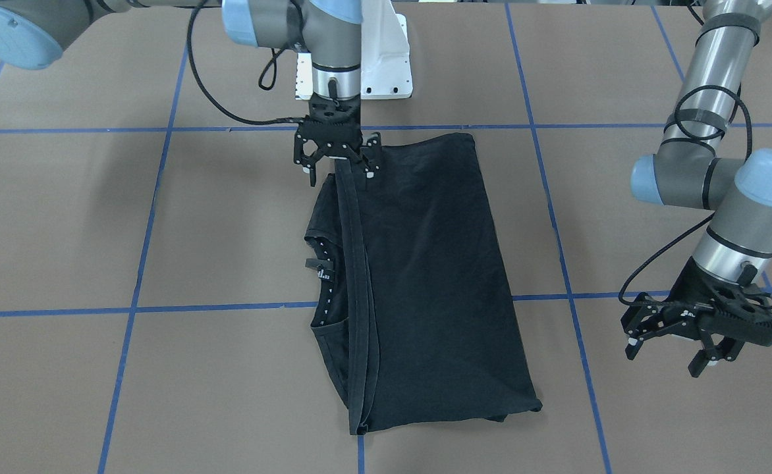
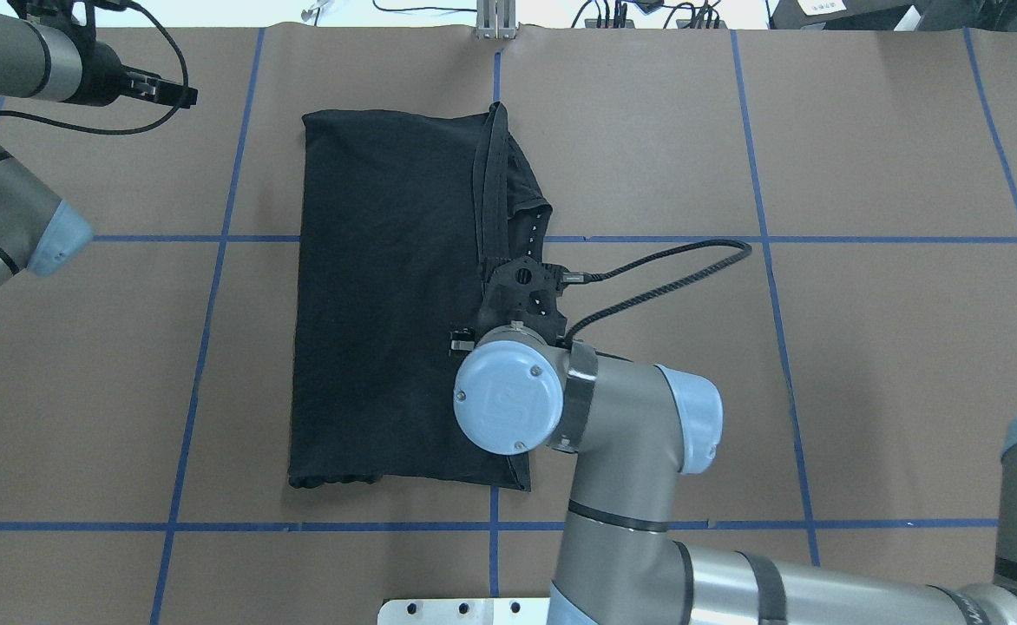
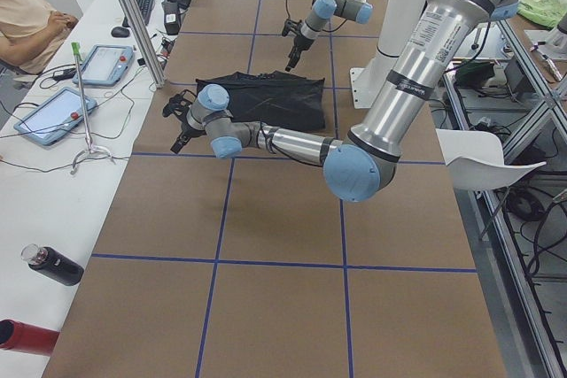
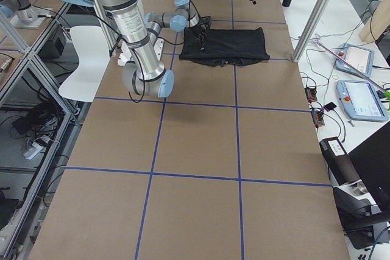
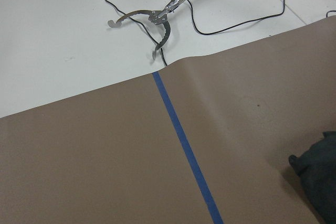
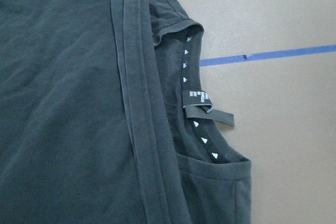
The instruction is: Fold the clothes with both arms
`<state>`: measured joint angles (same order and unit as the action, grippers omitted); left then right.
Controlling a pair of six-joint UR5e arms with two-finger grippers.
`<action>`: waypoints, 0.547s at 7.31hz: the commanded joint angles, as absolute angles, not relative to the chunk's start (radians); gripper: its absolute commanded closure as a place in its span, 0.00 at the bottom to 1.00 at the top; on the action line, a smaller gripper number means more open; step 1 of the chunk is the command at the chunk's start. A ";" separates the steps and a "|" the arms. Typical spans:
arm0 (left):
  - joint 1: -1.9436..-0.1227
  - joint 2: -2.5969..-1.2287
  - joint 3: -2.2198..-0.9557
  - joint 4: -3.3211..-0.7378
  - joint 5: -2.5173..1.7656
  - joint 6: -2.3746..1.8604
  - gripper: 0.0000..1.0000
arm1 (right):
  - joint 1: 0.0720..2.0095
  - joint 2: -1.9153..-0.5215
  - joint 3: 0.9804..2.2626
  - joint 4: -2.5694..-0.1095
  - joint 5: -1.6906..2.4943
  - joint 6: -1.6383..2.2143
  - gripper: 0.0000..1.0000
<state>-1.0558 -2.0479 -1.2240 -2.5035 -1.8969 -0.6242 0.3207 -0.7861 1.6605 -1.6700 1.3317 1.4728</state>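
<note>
The black T-shirt (image 1: 432,283) lies flat on the brown table, folded lengthwise into a long rectangle (image 2: 387,295). Its collar with a tag (image 6: 207,106) shows beside a folded hem strip (image 6: 139,124). No graphic shows. My right gripper (image 1: 338,172) hangs open just above the hem strip near the shirt's robot-side end, fingers to either side, gripping nothing. Its wrist hides most of it from overhead (image 2: 495,334). My left gripper (image 1: 669,361) is open and empty, well off the shirt's side over bare table (image 2: 180,89). The left wrist view catches only a shirt corner (image 5: 320,179).
Blue tape lines (image 1: 228,307) grid the brown paper table. The white pedestal base (image 1: 386,52) stands behind the shirt. A side bench holds tablets (image 3: 53,117), a metal grabber (image 5: 157,17) and bottles (image 3: 53,265); a person (image 3: 27,19) sits there. A white chair (image 3: 487,165) stands beside the table.
</note>
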 commanded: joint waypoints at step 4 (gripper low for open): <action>-1.054 -2.048 -1.226 -2.503 -1.898 -0.630 0.00 | 0.402 -0.541 1.207 -1.741 1.411 1.339 0.00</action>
<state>-1.0539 -2.0479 -1.2265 -2.5035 -1.8974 -0.6299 0.3967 -0.5522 1.2544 -1.7183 1.4063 1.3623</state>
